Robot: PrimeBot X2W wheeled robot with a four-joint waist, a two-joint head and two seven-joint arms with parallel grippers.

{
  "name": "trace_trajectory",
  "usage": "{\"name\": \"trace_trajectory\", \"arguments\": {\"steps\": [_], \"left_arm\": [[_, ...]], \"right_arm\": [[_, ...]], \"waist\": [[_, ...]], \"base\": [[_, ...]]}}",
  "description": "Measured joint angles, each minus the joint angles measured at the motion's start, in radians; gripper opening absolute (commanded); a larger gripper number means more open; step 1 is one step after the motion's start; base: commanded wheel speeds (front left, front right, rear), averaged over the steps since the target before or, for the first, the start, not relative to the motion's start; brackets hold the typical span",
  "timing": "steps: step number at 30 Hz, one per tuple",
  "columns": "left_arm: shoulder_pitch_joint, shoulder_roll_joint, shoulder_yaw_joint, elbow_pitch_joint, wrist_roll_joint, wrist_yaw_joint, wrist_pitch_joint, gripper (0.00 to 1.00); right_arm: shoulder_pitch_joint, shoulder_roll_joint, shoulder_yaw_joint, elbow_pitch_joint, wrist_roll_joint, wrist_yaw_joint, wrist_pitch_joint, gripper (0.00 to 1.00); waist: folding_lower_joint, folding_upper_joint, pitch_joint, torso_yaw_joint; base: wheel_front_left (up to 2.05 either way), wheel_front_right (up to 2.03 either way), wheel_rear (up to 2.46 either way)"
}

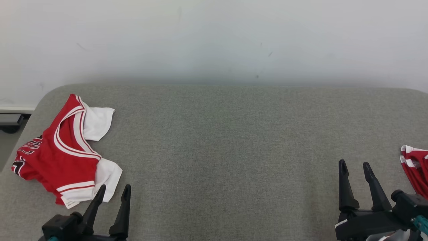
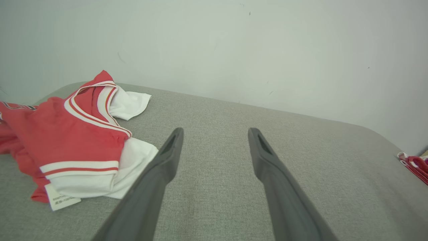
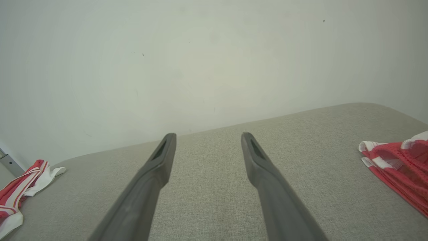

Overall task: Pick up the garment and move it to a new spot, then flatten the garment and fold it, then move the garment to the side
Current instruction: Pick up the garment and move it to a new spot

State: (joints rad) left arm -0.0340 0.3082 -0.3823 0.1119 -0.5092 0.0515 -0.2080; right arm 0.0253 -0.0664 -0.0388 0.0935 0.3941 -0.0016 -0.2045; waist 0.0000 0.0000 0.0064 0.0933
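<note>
Soft, even light fills all three views, bright but without glare. The white wall (image 1: 214, 40) shades unevenly into pale grey, and a faint dark band lies where it meets the grey table (image 1: 234, 150). The red garment (image 1: 63, 150) casts only a thin, soft shadow along its edge. The head view is sharp throughout. Both wrist views bow the table's far edge, wash the red to a paler pink, and render the near parts of the fingers (image 2: 147, 201) slightly soft.
</note>
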Motion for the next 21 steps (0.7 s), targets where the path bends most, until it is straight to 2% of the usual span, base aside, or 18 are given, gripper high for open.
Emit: {"name": "trace_trajectory", "arguments": {"steps": [10,21], "left_arm": [[-0.019,-0.006,-0.022,0.002,0.012,0.0,0.01,1.0],[-0.011,-0.002,-0.009,0.001,0.016,0.011,0.011,1.0]], "right_arm": [[0.018,-0.002,-0.016,-0.014,0.002,-0.007,-0.004,1.0],[0.002,-0.003,0.012,-0.01,0.005,0.002,0.002,1.0]], "waist": [[0.0,0.0,0.01,0.066],[0.0,0.0,0.02,0.206]], "base": [[0.0,0.0,0.0],[0.0,0.0,0.0]]}}
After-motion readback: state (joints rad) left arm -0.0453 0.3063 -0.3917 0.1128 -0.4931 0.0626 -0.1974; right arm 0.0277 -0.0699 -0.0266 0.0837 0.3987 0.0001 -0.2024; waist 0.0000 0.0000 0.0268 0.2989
